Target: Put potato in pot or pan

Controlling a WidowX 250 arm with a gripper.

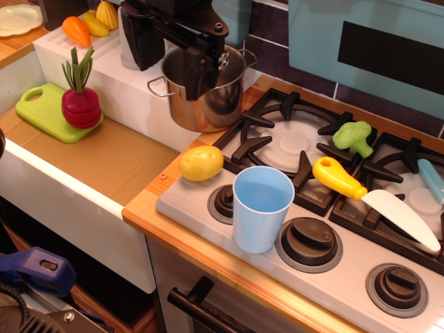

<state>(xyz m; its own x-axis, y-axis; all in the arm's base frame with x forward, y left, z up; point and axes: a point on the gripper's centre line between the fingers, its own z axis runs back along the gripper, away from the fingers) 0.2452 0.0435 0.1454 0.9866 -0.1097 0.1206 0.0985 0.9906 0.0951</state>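
The yellow oval potato [201, 163] lies on the front left corner of the stove top, just left of the blue cup. The shiny steel pot [201, 114] stands behind it at the stove's back left, upright, with loop handles on its sides. My black gripper [201, 87] hangs over the pot's front rim, well above and behind the potato, and holds nothing. Its fingers stand wide apart, with a clear gap between them.
A light blue cup [260, 208] stands by the potato. A yellow-handled toy knife [343, 179] and green broccoli [352, 137] lie on the burners. At left, a sink holds a green board [38, 111] with a red radish [81, 104]. A carrot [76, 31] and corn [107, 14] lie behind.
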